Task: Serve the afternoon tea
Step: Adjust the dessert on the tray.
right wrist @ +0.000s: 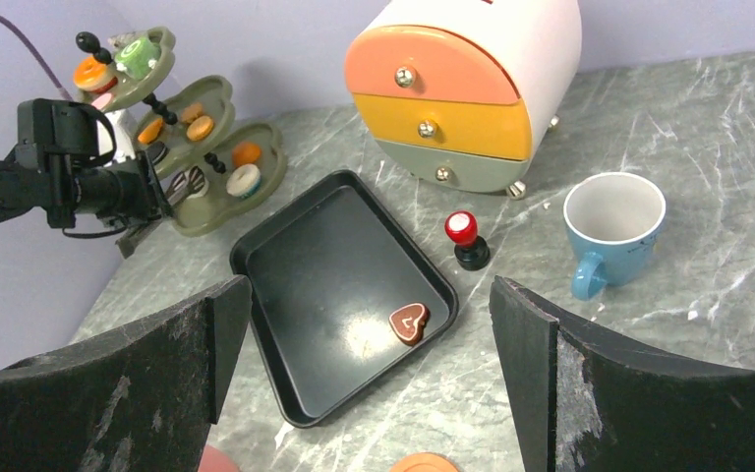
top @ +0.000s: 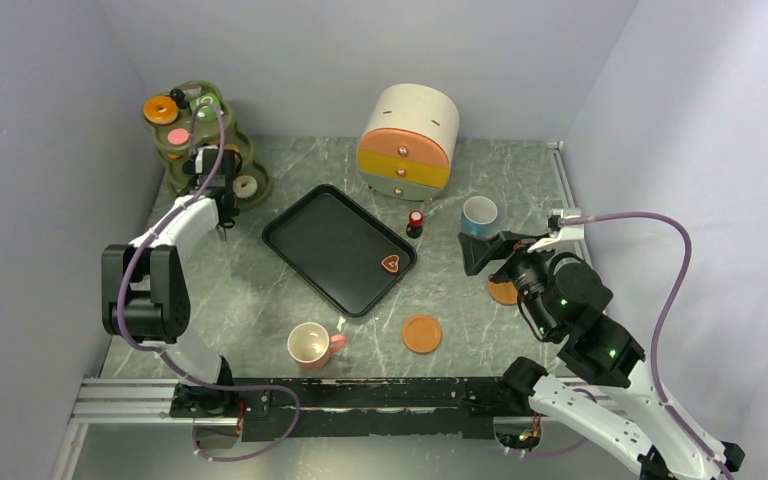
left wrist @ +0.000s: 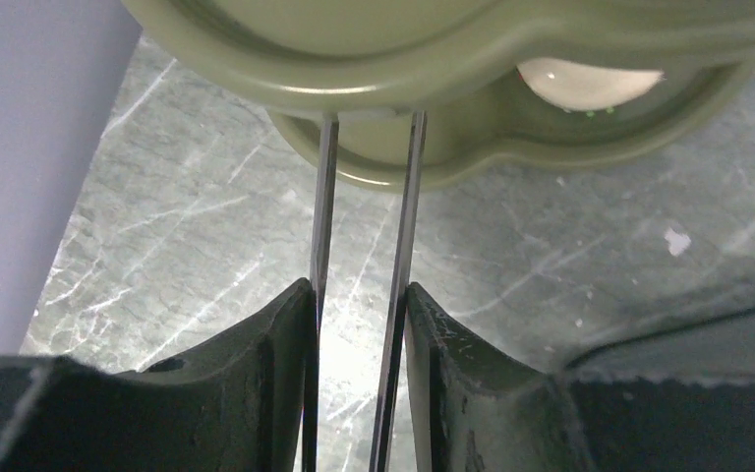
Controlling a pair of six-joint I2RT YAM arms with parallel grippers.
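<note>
The olive tiered stand (top: 200, 150) carries an orange doughnut (top: 160, 108), a green swirl roll (top: 203, 103) and a white doughnut (top: 247, 185). My left gripper (top: 225, 212) hovers beside the lower tier, partly open around thin metal tongs (left wrist: 405, 226). Their tips reach the tier's rim (left wrist: 393, 177). A heart cookie (top: 391, 264) lies in the black tray (top: 320, 240). The pink cup (top: 310, 344) and an orange saucer (top: 421, 333) sit near the front. My right gripper (top: 480, 252) hangs open and empty beside the blue cup (top: 479, 213), and partly hides a second saucer (top: 502, 293).
A rounded drawer cabinet (top: 408, 140) stands at the back centre. A small red-topped black piece (top: 415, 222) sits between it and the tray. Walls close in on the left, back and right. The arms' rail (top: 360, 395) runs along the near edge.
</note>
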